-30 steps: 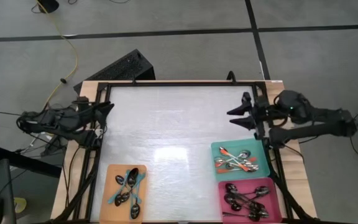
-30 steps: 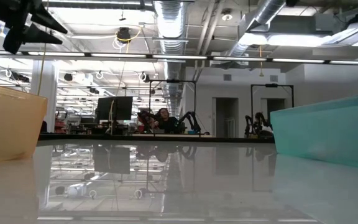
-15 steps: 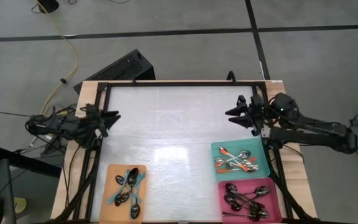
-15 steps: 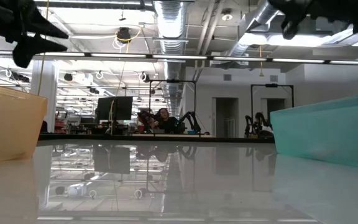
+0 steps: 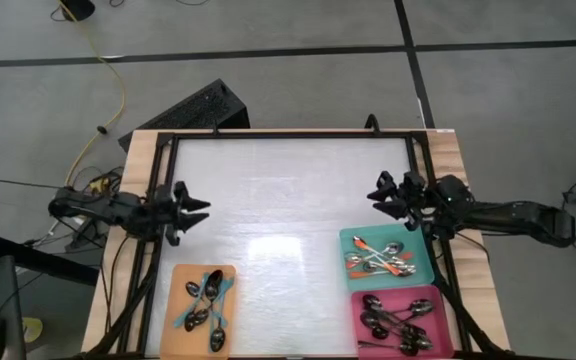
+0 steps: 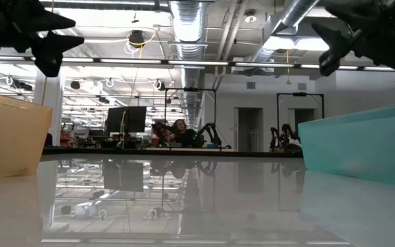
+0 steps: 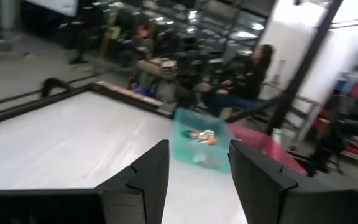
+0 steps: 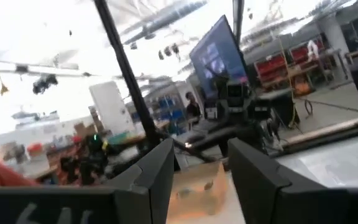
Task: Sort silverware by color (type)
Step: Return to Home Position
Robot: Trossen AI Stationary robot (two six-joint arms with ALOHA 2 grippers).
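While left end effector (image 5: 196, 210) and right end effector (image 5: 376, 195) hang fingers apart, three trays (image 5: 423, 242) holding spoons (image 5: 378, 262).

The left gripper (image 5: 201, 211) has slid along the table's (image 5: 288, 170) left edge toward the orange tray (image 5: 181, 283); the right gripper (image 5: 376, 198) has moved toward the teal tray (image 5: 423, 243).

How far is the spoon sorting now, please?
Done: teal-handled spoons lie in the orange tray, orange-handled spoons in the teal tray, dark spoons in the pink tray. In hand: nothing; the left end effector and right end effector are open and empty. Left: seemingly nothing; no loose spoon shows on the table.
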